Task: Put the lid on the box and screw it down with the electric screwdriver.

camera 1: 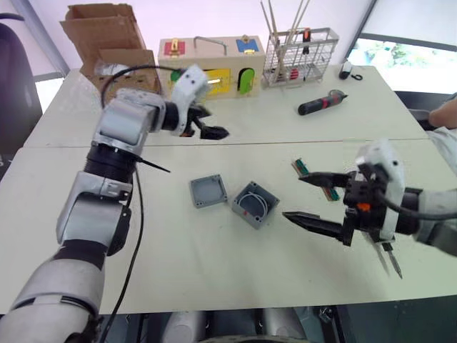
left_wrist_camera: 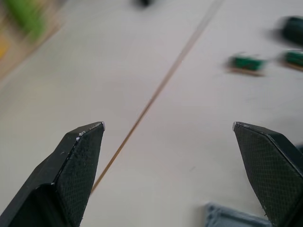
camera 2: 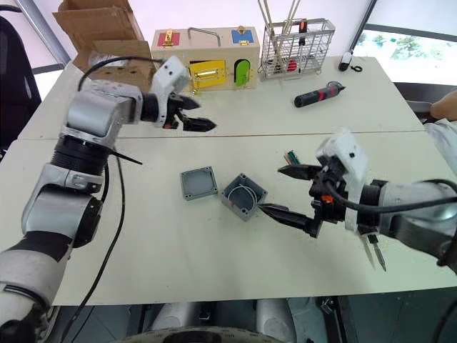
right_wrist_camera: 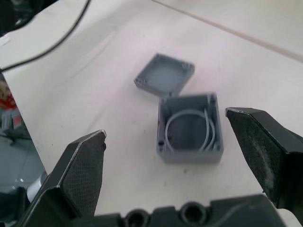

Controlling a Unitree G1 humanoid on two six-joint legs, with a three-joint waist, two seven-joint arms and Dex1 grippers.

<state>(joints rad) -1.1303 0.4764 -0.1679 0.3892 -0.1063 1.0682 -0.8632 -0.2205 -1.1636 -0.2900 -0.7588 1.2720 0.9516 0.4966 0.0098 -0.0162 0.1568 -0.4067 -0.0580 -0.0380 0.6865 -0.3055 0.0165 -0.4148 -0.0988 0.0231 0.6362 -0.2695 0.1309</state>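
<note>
Lid [camera 1: 208, 191] is lying rim-up on the desk [camera 1: 214, 264], just beside the box [camera 1: 254, 204], corners nearly touching. Box is sitting open-topped, wires showing. Right end effector [camera 1: 308, 197] is hanging wide open near the box; left end effector [camera 1: 213, 123] is hovering open, well beyond it.

- Left arm [camera 1: 114, 171]: silver-grey segmented shells, black joint rings, loose black cable looping from forearm past the elbow.
- Left gripper [camera 1: 208, 125]: white housing, two black tapered fingers.
- Right arm [camera 2: 414, 211]: grey forearm shell, black cable along the top.
- Right gripper [camera 2: 296, 193]: white housing, small orange-red mark, two black pointed fingers [right_wrist_camera: 78, 175] with cross-hatched pads, black base with two round holes.
</note>
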